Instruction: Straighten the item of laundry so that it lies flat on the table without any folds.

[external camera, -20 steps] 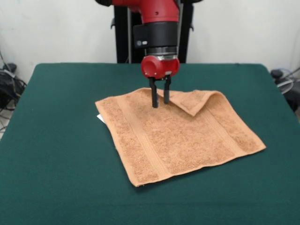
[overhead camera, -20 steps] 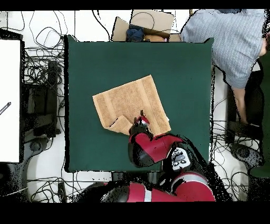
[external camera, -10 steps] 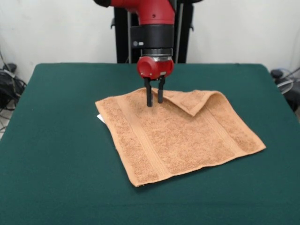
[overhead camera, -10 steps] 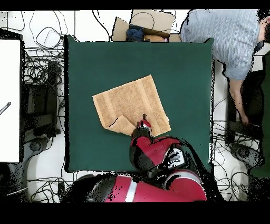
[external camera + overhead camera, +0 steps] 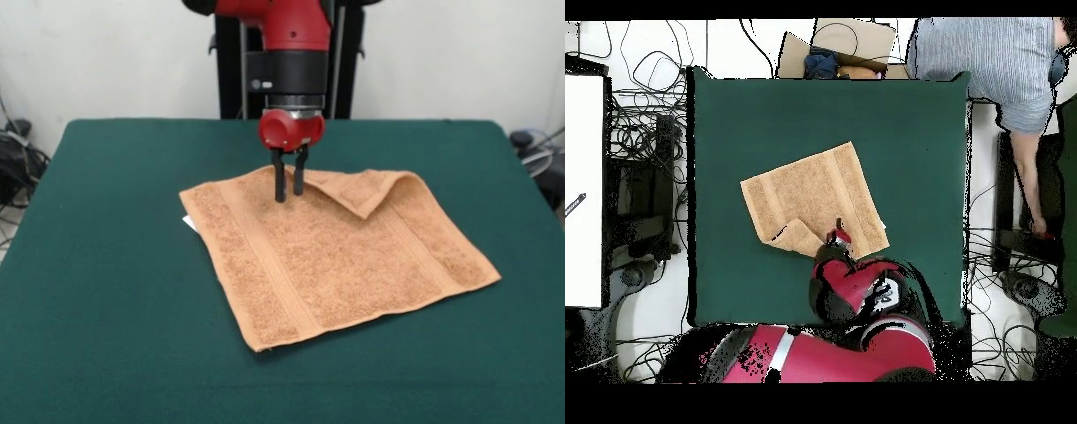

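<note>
One fold is separating the laundry from a finished state, and we are locating it relative to the gripper (image 5: 289, 190) before any move. Reading the front view from left to right: we are seeing the small white tag (image 5: 189, 223) at the towel's 9 o'clock corner, then a woven band stripe (image 5: 265, 265) running from 11 o'clock toward 5 o'clock, then the gripper, then the folded-over corner (image 5: 375, 193) at about 1 o'clock on the towel.

We are holding the gripper over the towel (image 5: 344, 265) near its far edge, with the two black fingers (image 5: 281, 184) pointing down at a slant and standing only narrowly apart. The fingers are holding nothing; whether the tips are touching the cloth we cannot tell from either view.

The towel is lying near the middle of the table (image 5: 106, 291), flat except for that one corner, which is turned back onto the upper surface.

The deciding relation, in our judgement: the fold is lying at 3 o'clock from the gripper, near but not beneath it. The crease is running roughly from 9 o'clock to 3 o'clock, so we are judging that the flap needs carrying outward toward 1 o'clock, across the crease.

In the overhead view the same flap (image 5: 797, 236) is appearing at 9 o'clock from the gripper (image 5: 837, 228).
</note>
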Controlling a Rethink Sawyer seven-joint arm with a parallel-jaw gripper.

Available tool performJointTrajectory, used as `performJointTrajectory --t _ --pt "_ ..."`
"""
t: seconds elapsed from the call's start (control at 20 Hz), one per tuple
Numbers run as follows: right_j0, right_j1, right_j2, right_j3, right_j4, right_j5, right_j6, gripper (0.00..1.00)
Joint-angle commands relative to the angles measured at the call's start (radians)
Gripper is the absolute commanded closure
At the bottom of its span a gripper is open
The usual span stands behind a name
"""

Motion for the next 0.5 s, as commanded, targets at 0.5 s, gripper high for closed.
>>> performJointTrajectory --t 0.5 --pt "-0.071 0.005 0.130 -0.092 -0.106 0.103 0.133 0.00"
